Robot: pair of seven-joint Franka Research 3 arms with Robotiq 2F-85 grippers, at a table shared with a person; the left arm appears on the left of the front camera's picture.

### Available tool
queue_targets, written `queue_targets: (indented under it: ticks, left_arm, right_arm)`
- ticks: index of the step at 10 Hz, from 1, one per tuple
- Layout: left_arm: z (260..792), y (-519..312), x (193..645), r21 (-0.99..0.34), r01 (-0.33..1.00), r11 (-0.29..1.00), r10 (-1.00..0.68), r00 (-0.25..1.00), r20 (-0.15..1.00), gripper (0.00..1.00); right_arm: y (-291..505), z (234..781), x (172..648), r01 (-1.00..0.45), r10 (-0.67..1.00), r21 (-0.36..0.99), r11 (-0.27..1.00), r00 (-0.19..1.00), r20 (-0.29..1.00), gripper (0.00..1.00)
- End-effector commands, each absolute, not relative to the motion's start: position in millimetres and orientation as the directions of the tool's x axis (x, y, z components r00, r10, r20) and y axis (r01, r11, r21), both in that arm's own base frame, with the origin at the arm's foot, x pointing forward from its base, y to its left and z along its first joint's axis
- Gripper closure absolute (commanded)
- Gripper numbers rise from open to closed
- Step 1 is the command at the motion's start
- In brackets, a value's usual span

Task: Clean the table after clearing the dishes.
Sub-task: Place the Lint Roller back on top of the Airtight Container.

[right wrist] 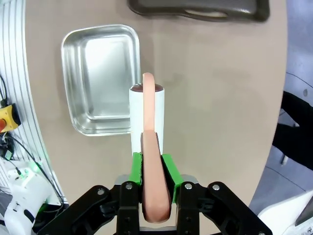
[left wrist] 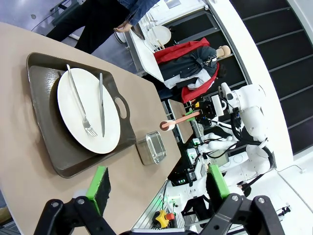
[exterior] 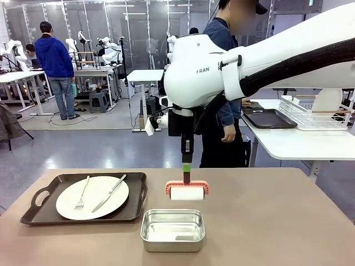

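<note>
- The right arm's jaws are clamped on the pink handle of a lint roller (exterior: 187,193) at mid-frame, well above the bench (exterior: 277,221). It is not touching.
- The left arm's jaws stand apart and empty.
- A tray (exterior: 137,191) with plate (exterior: 113,202), fork (exterior: 83,194) and knife (exterior: 109,194) sits lower left, so clearing looks unfinished.
- Likely trouble: the steel pan (exterior: 172,246) lies just in front of the roller, so a stroke forward could shove it and one leftward could clip the tray.

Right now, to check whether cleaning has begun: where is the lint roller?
Front view: the lint roller is near the middle of the table, held by its pink handle in the right gripper, just behind the steel pan and right of the tray.
</note>
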State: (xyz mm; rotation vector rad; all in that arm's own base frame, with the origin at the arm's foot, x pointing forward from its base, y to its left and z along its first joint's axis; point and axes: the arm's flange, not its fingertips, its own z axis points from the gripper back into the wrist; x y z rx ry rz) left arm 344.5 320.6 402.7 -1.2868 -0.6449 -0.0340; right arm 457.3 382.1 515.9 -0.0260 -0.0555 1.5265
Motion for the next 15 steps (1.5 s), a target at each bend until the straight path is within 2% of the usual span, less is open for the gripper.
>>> queue_targets:
  ticks: [1, 3, 7, 11, 15]
  left_arm:
    - [405.2, 321.4, 341.6, -0.877, 0.378, 0.295, 0.327, 0.823, 0.465, 0.00]
    - [405.2, 321.4, 341.6, -0.877, 0.378, 0.295, 0.327, 0.823, 0.465, 0.00]
    - [405.2, 321.4, 341.6, -0.877, 0.378, 0.295, 0.327, 0.823, 0.465, 0.00]
    - [405.2, 321.4, 341.6, -0.877, 0.378, 0.295, 0.327, 0.823, 0.465, 0.00]
    - [405.2, 321.4, 341.6, -0.877, 0.378, 0.295, 0.327, 0.823, 0.465, 0.00]
  right_arm:
    - [397.8, 514.6, 450.4, -0.999, 0.998, 0.050, 0.020, 0.022, 0.053, 0.78]
    - [412.0, 501.5, 445.9, -0.996, 0.997, 0.066, 0.065, 0.068, 0.039, 0.78]
    - [435.6, 464.9, 455.7, -0.988, 0.998, 0.140, 0.068, 0.067, -0.013, 0.78]
    - [434.0, 436.8, 474.1, -0.981, 0.999, 0.188, 0.054, 0.053, -0.012, 0.78]
    - [422.9, 419.6, 497.9, -0.990, 0.999, 0.137, 0.041, 0.042, 0.005, 0.78]
